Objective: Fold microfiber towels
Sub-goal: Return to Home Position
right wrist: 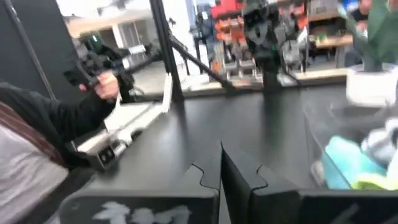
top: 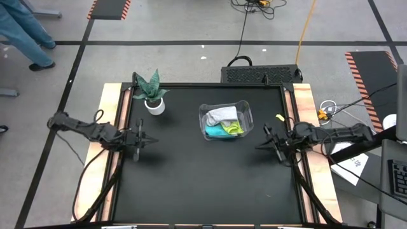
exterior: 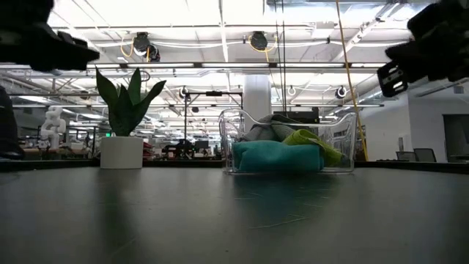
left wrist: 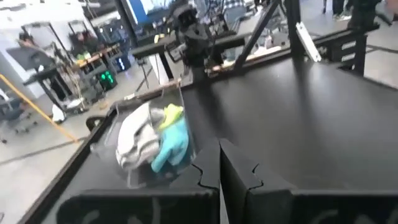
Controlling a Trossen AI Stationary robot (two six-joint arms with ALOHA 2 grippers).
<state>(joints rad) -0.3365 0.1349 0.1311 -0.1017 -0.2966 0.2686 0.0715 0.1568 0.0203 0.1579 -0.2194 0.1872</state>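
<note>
Three microfiber towels lie bunched in a clear plastic bin (top: 226,121) at the table's far middle: a light grey one (top: 220,115), a yellow-green one (top: 233,126) and a teal one (top: 215,131). The low view shows the teal towel (exterior: 278,157) in front, the yellow-green (exterior: 311,141) and grey (exterior: 264,128) behind it. My left gripper (top: 152,140) hovers shut at the table's left, pointing toward the bin, well short of it. My right gripper (top: 259,147) hovers shut at the table's right, pointing toward the bin. Both are empty.
A potted plant in a white pot (top: 154,105) stands at the far left of the table, left of the bin. A person's legs (top: 25,32) show on the floor beyond the far left corner. The black table top (top: 203,184) spreads between and in front of the arms.
</note>
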